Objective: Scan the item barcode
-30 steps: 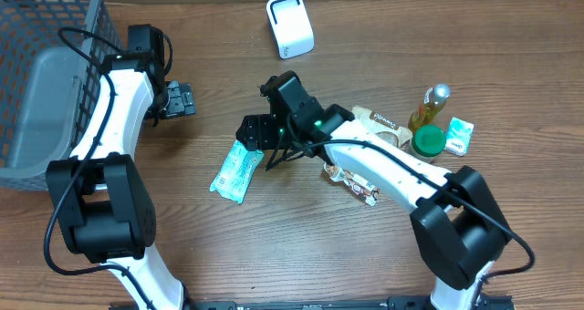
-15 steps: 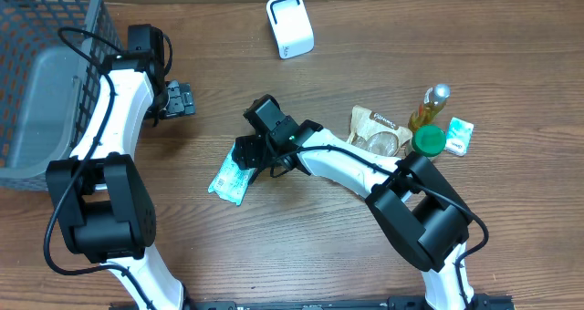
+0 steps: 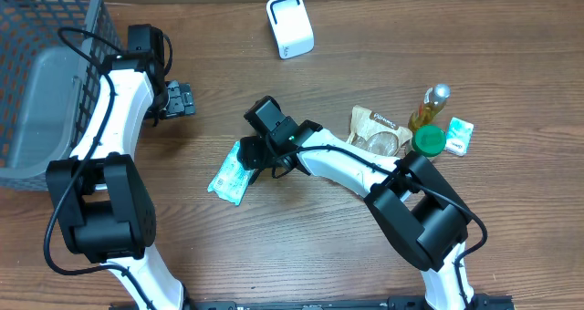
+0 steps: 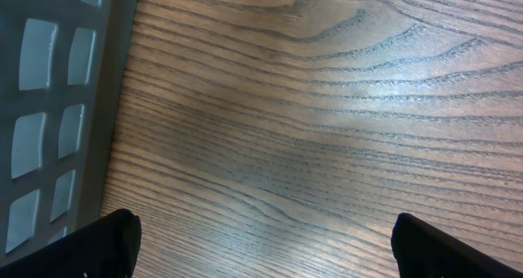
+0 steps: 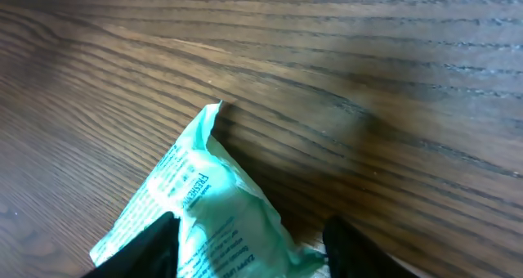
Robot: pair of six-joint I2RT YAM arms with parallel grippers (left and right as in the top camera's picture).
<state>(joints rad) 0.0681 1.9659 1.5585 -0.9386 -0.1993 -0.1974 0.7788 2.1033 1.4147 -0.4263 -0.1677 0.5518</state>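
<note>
The item, a mint-green printed packet (image 3: 228, 176), lies flat on the wooden table left of centre. My right gripper (image 3: 249, 154) is down over its upper right end. In the right wrist view the packet (image 5: 221, 204) bulges up between the two dark fingers (image 5: 143, 249), the left one over it, the right one against its side. The jaws are partly drawn in and still apart. No barcode shows on the packet. The white scanner (image 3: 290, 25) stands at the back centre. My left gripper (image 3: 178, 100) rests wide open over bare wood (image 4: 261, 245) by the basket.
A grey mesh basket (image 3: 36, 82) fills the left edge, and its wall (image 4: 49, 106) shows in the left wrist view. At the right are a brown snack bag (image 3: 379, 130), a small bottle (image 3: 431, 105), a green lid (image 3: 428, 140) and a green-and-white box (image 3: 459, 135).
My right arm has lowered onto the packet's end. Its jaws have narrowed over the packet. The left arm has stayed still.
</note>
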